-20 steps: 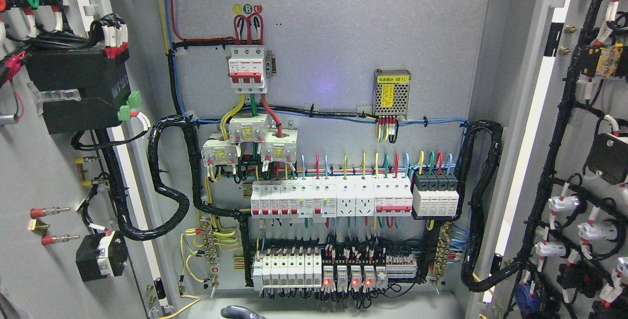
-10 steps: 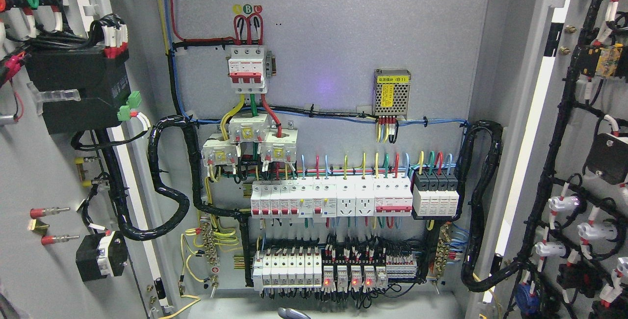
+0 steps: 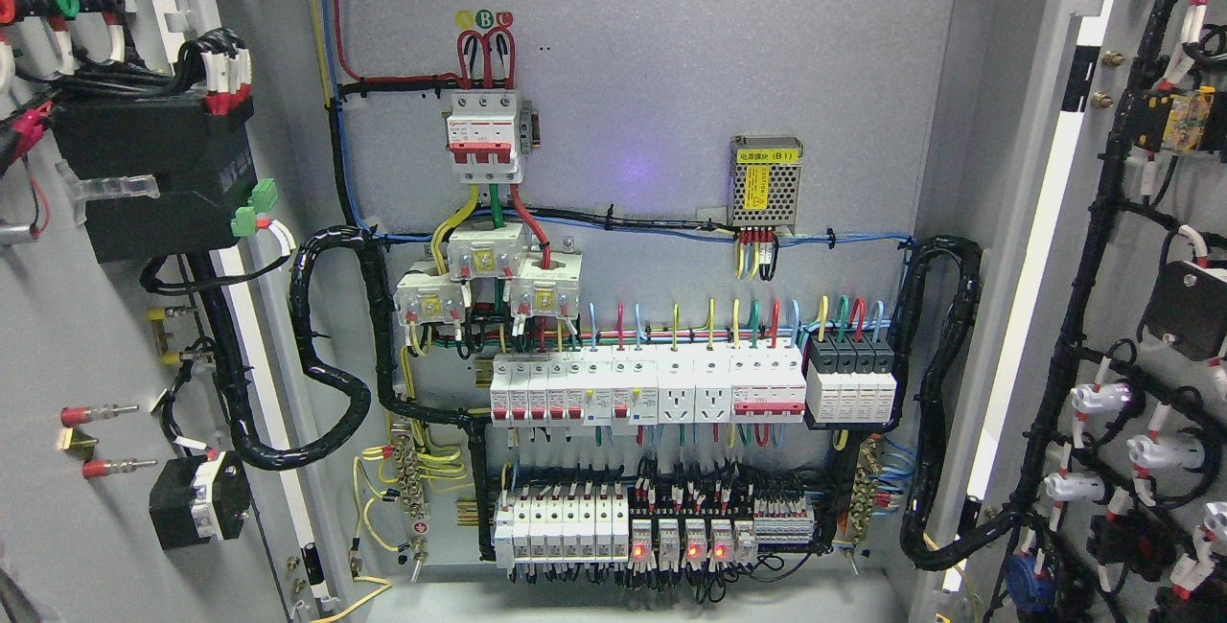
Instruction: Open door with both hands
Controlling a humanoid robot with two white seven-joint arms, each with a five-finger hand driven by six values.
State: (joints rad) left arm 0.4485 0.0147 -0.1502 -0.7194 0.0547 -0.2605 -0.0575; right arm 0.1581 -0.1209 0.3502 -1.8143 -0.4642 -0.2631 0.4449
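Doors swung wide: left door (image 3: 86, 335) left of the breaker panel (image 3: 652, 383), right door (image 3: 1141, 316) right of it | hands: neither in view, state unknown | handling: likely heavy, stiff steel, wiring on inner faces; take the bare outer edge | task looks done

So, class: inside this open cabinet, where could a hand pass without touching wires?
Bare back panel above the small mesh box, right of the top breaker. The breaker rows, lower terminals and both doors are crowded.
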